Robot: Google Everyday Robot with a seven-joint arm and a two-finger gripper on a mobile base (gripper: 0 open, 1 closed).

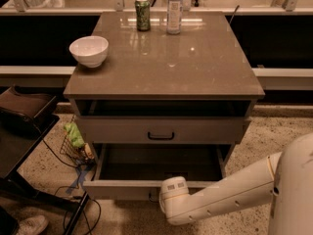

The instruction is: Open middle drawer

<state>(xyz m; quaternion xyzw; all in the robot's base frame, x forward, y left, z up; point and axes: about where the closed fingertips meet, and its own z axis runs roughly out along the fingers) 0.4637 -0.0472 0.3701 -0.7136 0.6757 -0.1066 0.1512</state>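
Note:
The top drawer (pixel 161 129) is a grey-beige front with a small black bar handle (pixel 161 136), and it sits under the cabinet top. Below it the middle drawer (pixel 122 188) is pulled out, showing a dark empty inside. My white arm (pixel 220 195) reaches in from the lower right. Its wrist is against the middle drawer's front. The gripper (pixel 154 196) is mostly hidden behind the wrist, at that lower front and well below the top drawer's handle.
On the cabinet top (pixel 205 67) stand a white bowl (pixel 89 50), a green can (pixel 143 13) and a clear bottle (pixel 174 9). A dark stand (pixel 24 126), cables (pixel 73 180) and a wire basket with green items (pixel 74 141) are at the left.

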